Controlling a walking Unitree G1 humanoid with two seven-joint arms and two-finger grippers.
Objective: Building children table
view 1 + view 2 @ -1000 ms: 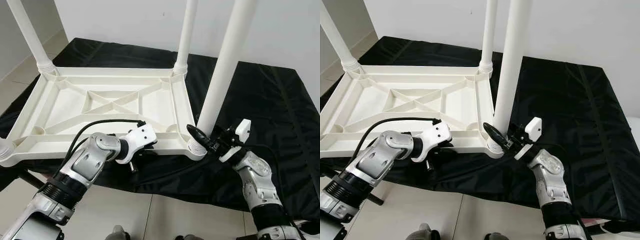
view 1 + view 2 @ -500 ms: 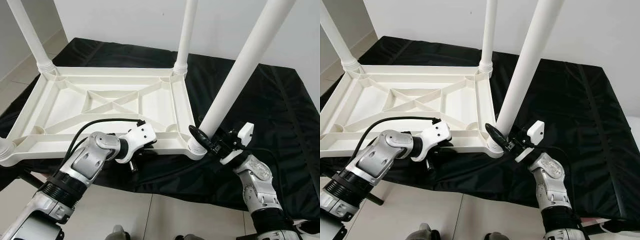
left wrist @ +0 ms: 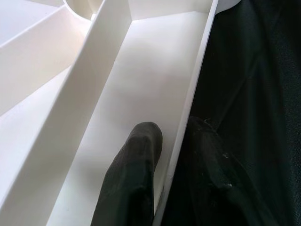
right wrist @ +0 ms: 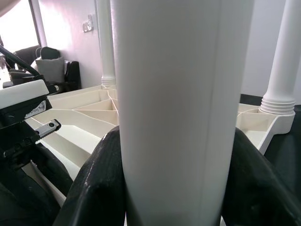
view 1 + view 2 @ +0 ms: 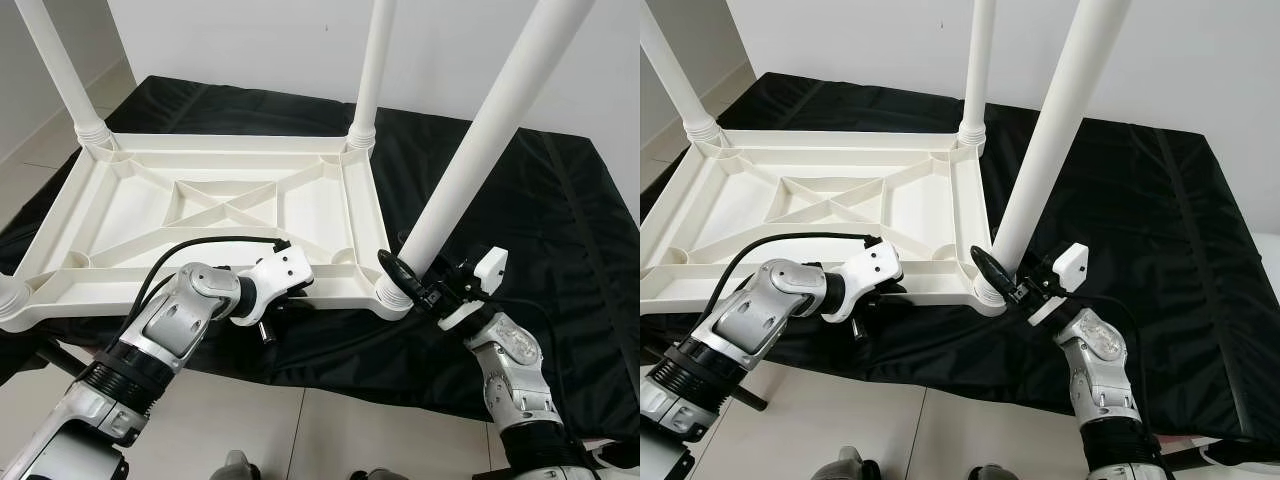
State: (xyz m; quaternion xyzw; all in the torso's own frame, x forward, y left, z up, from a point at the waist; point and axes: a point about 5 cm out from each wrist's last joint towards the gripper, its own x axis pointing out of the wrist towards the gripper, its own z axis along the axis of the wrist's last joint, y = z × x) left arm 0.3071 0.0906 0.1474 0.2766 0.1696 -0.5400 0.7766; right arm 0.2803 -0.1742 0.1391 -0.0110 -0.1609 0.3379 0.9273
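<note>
Fingers [image 4: 94, 188] of the right gripper [image 5: 408, 280] clamp the base of the near-right leg [image 5: 480, 140], one black pad on each side of the white tube. That leg leans away from the tabletop [image 5: 200, 215], its foot at the corner socket [image 5: 392, 296]. Whether the thread is seated in the socket cannot be told.

Left gripper [image 5: 290, 297] pinches the tabletop's near rim: one finger [image 3: 131, 174] lies inside the rim channel, the other on the outer side against the cloth [image 5: 520, 240]. Rim wall sits between them.

Tabletop lies upside down on the black cloth, ribs and cross-bracing facing up. Far-right leg [image 5: 370, 70] stands upright in its corner socket. Far-left leg [image 5: 60, 70] also stands in its socket, tilted slightly outward. Near-left corner of the tabletop carries a threaded collar [image 5: 8, 298] at the frame edge.

Floor [image 5: 300, 430] of pale tiles shows below the tabletop's near edge.
</note>
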